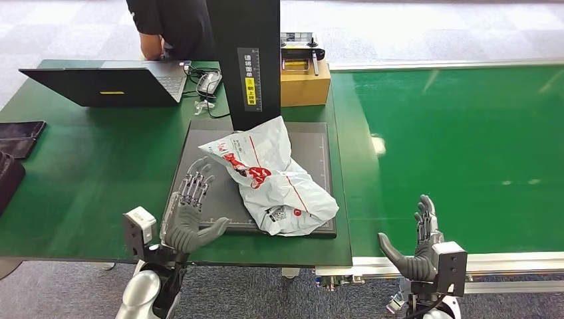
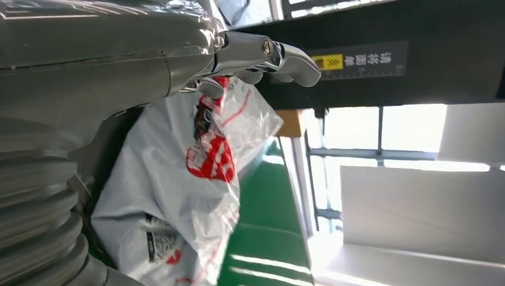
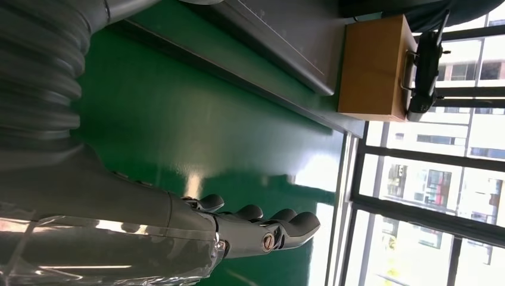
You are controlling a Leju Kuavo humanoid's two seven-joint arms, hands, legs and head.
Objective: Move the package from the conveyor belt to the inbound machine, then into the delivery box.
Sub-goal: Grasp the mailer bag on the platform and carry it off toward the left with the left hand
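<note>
A white plastic package with red print lies crumpled on the dark grey platform of the inbound machine, under its black upright column. My left hand hovers open over the platform's near left part, fingers stretched toward the package's left side and close to it; the package lies just beyond the fingers in the left wrist view. My right hand is open and empty over the near edge of the green conveyor belt, well to the right of the package, fingers straight.
A cardboard box with a black device on top stands behind the platform. An open laptop and a mouse sit at the back left, with a person behind. Dark pouches lie at the table's left edge.
</note>
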